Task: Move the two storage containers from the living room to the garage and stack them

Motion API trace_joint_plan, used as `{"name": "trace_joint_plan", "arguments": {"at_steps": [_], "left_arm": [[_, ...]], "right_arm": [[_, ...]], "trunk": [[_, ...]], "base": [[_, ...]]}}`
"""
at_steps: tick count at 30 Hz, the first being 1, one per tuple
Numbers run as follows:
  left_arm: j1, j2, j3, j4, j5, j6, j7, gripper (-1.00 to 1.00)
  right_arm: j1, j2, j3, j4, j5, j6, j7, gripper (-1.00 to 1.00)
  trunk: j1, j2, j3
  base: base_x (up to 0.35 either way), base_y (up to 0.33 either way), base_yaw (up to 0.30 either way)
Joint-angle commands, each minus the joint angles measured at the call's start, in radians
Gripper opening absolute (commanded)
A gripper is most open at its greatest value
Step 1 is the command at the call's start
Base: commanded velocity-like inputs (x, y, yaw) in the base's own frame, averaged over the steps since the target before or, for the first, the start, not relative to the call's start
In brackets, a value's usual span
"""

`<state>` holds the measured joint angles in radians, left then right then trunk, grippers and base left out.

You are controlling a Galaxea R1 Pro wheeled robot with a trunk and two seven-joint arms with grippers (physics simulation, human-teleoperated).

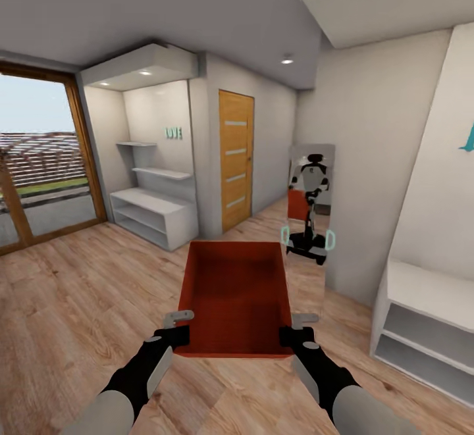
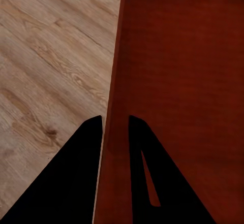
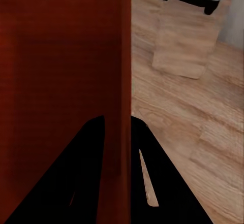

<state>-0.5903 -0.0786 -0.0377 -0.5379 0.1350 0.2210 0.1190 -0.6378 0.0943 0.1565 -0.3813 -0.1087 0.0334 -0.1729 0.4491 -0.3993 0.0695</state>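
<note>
Wood plank floor (image 1: 79,290) lies beneath; both grippers, left (image 1: 176,330) and right (image 1: 296,331), pinch the storage container's (image 1: 237,290) side walls, fingertips partly hidden.

Matt orange-red plastic bin (image 1: 237,290), wood-plank floor (image 1: 79,290)

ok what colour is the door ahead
Orange wood door with four pale horizontal slits, clearest in the head view.

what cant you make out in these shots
- Underside of the storage container: head view, hidden by its own walls.
- Left claw and right claw bodies: wrist views, cut off by the frame edge.
- Behind the orange door: closed.
- Green wall letters on the right: cut off by the frame edge.
</note>
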Motion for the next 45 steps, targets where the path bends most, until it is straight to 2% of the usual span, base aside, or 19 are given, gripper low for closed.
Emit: {"name": "trace_joint_plan", "arguments": {"at_steps": [1, 31, 45], "left_arm": [[0.000, 0.013, 0.013, -0.004, -0.002, 0.006, 0.013, -1.00], [0.000, 0.013, 0.013, -0.005, -0.002, 0.006, 0.013, -1.00], [0.000, 0.014, 0.013, -0.005, -0.002, 0.006, 0.013, -1.00]], "right_arm": [[0.000, -0.012, -0.013, -0.002, -0.008, 0.003, -0.010, -1.00], [-0.001, -0.013, -0.014, -0.004, -0.008, 0.003, -0.010, -1.00], [-0.001, -0.013, -0.014, -0.004, -0.008, 0.003, -0.008, -1.00]], "trunk": [[0.001, -0.001, 0.000], [0.001, -0.001, 0.000], [0.001, -0.001, 0.000]], "base": [[0.322, 0.000, 0.253], [0.322, 0.000, 0.233], [0.322, 0.000, 0.030]]}}
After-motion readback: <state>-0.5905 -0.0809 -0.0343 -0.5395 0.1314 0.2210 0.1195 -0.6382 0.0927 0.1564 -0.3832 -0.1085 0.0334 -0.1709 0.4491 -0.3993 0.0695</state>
